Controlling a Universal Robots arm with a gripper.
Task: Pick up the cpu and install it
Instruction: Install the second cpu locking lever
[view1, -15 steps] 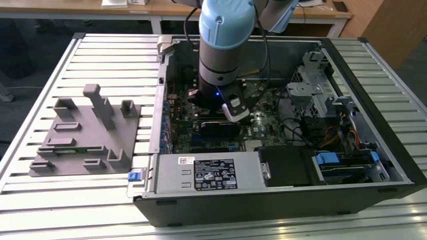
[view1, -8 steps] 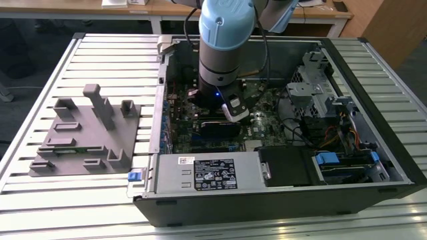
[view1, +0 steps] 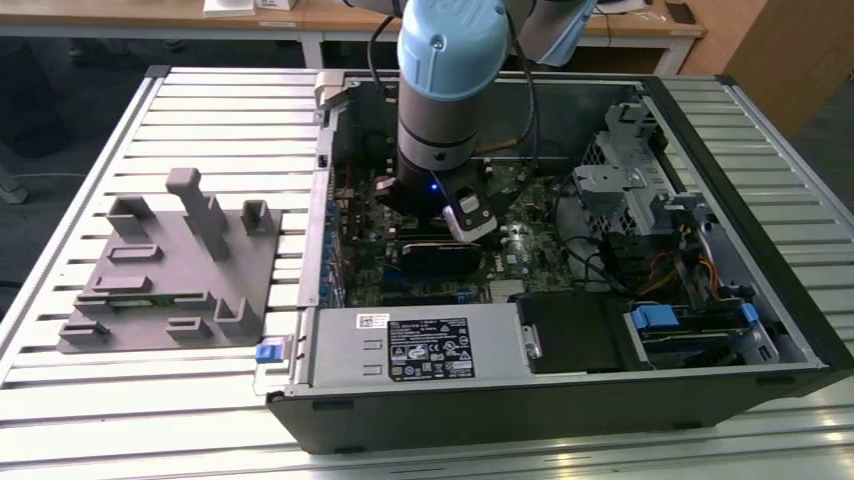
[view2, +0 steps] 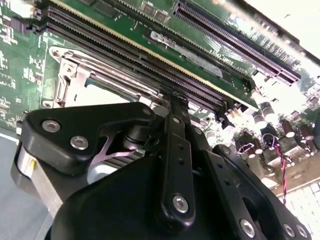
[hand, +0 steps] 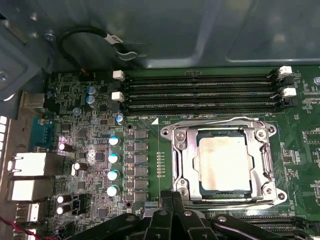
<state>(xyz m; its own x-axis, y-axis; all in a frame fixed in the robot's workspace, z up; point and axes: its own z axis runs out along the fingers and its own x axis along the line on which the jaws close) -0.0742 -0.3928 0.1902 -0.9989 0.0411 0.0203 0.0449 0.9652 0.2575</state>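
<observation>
silvery cpu (hand: 223, 161) inside socket frame (hand: 185, 165)

The arm (view1: 451, 90) stands nearly upright in the exterior view, its pale blue joint uppermost and the grey and black wrist pointing straight down. A small blue light glows on the wrist. The gripper (view2: 176, 102) hangs below it, its black linkage bars drawn in together to one narrow tip, nothing held between them.
</observation>
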